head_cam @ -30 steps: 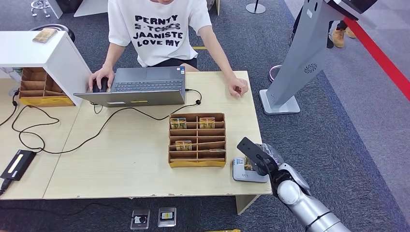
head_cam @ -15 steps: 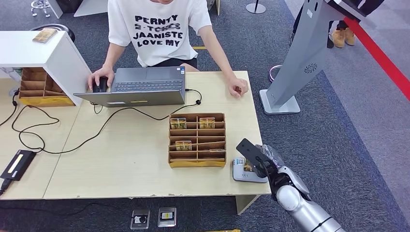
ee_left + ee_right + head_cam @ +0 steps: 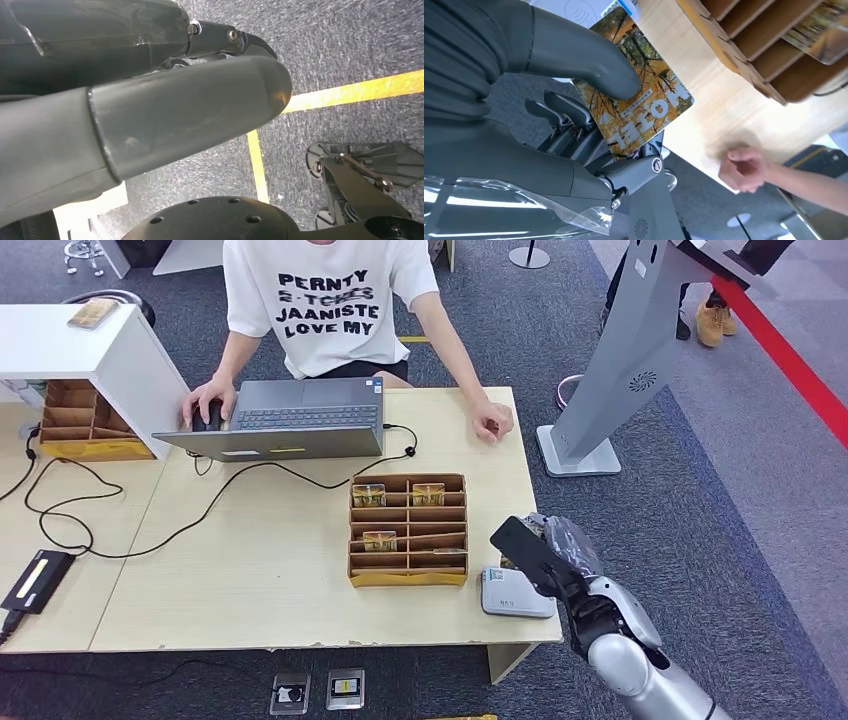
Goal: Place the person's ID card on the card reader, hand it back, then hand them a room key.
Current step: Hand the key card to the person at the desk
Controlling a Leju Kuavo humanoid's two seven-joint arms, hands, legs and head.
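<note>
Progress looks to sit near the middle of the task, judging from how things lie. On the wooden table (image 3: 270,570) a person (image 3: 330,300) in a white printed shirt sits behind an open laptop (image 3: 285,420), one hand on a mouse (image 3: 207,418) and the other, the person's hand (image 3: 493,421), resting closed on the far corner, not reaching for anything. Nearer the robot stands a brown cardboard card rack (image 3: 408,530) with a few room-key cards (image 3: 379,540) upright in its slots, and just beside it at the table edge lies the grey card reader (image 3: 516,592), its top bare. The right hand (image 3: 545,555) hangs above and just past the reader, and in the right wrist view its thick thumb (image 3: 574,55) presses a card (image 3: 639,107) printed with autumn trees and the word HOTEL against the darker fingers (image 3: 569,125); the card is lifted off the reader and apart from it. That would put the reading step behind, with the hand-back to the person and the room-key hand-over not yet done. The left hand (image 3: 150,115) hangs over the carpet with nothing seen in it, but how far its fingers are apart I cannot tell.
</note>
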